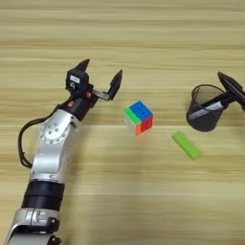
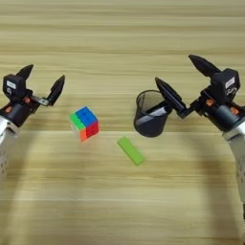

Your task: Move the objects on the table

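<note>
The multicoloured puzzle cube (image 1: pixel 139 117) rests on the wood table (image 1: pixel 122 201) near the middle. My left gripper (image 1: pixel 101 74) hovers open just up and left of it, clear of the cube. A flat green block (image 2: pixel 130 150) lies to the cube's lower right. The black mesh pen cup (image 2: pixel 149 117) stands upright with a black-and-white marker (image 2: pixel 154 114) leaning inside. My right gripper (image 2: pixel 174 71) is open at the cup's upper right, its lower finger crossing in front of the cup's right rim.
Bare wood planks stretch across the far side and the near half of the table. My left arm (image 1: pixel 50 158) reaches in from the lower left, my right arm (image 2: pixel 234 139) from the right edge.
</note>
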Robot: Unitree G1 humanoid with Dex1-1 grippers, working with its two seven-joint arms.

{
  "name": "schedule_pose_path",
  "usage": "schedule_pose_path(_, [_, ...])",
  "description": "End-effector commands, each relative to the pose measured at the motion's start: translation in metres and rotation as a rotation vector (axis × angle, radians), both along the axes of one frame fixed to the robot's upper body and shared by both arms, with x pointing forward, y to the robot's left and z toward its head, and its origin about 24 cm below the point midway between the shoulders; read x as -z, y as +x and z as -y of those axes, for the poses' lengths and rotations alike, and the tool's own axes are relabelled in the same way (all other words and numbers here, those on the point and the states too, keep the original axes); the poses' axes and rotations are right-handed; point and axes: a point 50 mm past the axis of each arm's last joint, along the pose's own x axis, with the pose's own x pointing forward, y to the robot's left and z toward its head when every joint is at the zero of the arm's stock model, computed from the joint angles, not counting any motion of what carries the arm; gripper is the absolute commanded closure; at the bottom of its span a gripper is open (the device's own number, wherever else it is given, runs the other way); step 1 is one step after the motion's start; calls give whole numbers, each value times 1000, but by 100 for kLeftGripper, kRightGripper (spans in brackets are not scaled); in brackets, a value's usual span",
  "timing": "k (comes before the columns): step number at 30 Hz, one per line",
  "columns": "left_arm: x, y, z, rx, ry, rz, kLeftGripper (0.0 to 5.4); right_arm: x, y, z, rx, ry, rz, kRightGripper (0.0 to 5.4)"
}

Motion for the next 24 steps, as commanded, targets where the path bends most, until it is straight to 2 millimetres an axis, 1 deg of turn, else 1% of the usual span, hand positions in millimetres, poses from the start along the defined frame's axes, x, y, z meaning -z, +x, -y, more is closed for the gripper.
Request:
schedule_pose_path(1, [-8, 5, -6, -53, -31, 38, 2, 6, -8, 10, 18, -57, -49, 0])
schedule_pose_path(6, [-13, 8, -16, -137, -41, 72, 2, 19, -16, 14, 45, -71, -109, 0])
schedule_pose_path(9, [-17, 9, -24, -218, -28, 100, 2, 28, -22, 13, 56, -71, -148, 0])
schedule_pose_path(14, [-17, 12, -31, -306, -1, 101, 2, 43, -27, 11, 65, -75, -213, 0])
schedule_pose_path(21, [-14, 12, -34, -360, 23, 101, 2, 63, -25, 2, 89, -80, -315, 0])
schedule_pose_path(24, [-11, 11, -35, -378, 20, 75, 2, 66, -22, -2, 107, -74, -334, 0])
